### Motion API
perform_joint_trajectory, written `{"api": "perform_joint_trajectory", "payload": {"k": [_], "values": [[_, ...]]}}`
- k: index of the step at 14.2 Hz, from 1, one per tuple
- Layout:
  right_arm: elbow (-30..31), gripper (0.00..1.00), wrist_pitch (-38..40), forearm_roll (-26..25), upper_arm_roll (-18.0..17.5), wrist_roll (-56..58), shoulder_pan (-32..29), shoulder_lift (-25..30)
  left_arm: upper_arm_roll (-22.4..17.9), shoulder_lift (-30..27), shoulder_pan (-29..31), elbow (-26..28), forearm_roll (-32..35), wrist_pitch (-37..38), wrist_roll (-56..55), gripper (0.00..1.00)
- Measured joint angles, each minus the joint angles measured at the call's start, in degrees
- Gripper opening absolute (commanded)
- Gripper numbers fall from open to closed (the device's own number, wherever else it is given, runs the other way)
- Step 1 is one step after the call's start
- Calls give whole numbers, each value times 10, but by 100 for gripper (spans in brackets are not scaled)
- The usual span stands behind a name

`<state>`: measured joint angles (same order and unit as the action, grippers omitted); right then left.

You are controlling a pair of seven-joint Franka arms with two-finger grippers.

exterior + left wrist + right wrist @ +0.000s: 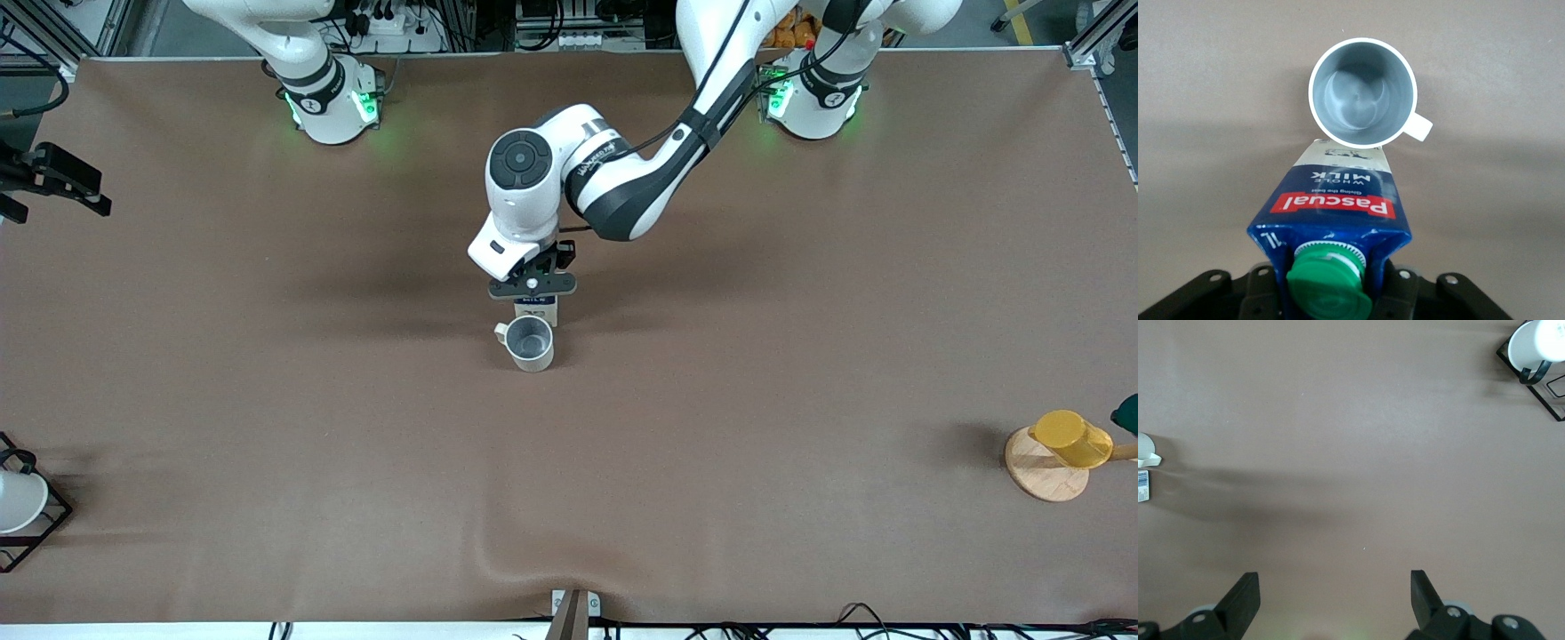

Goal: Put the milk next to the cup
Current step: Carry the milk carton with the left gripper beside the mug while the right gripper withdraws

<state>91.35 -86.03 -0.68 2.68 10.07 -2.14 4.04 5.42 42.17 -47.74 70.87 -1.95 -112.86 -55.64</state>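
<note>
The milk (537, 308), a dark-blue carton (1335, 200) with a green cap (1328, 290), stands upright on the brown table. It is right beside the cup (530, 343) and a little farther from the front camera. The cup (1361, 90) is a pale mug with a grey inside and a small handle. My left gripper (532, 286) is over the carton, its fingers (1265, 293) against both sides of the carton's top. My right gripper (1335, 577) waits open over bare table toward the right arm's end. From there the cup (1145, 450) and the milk (1143, 487) show far off.
A yellow cup (1071, 437) on a wooden disc (1040, 480) stands at the left arm's end, near the front camera. A white cup (16, 502) sits in a black wire rack (49, 524) at the right arm's end.
</note>
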Motion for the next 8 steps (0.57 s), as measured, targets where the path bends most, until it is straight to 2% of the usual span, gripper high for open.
{"api": "perform_joint_trajectory", "payload": {"k": [1,2,4,8], "values": [[0,100,0,0,0,0,0,0,-2,1,-2,0,0,0,0,58],[-1,100,0,1,0,0,0,0,-4,1,-2,0,0,-1,0,75],[-3,100,0,1,0,0,0,0,-5,1,-2,0,0,-1,0,100],[-5,100,-9,1,0,0,0,-1,-11,1,-2,-5,0,-3,0,100]]}}
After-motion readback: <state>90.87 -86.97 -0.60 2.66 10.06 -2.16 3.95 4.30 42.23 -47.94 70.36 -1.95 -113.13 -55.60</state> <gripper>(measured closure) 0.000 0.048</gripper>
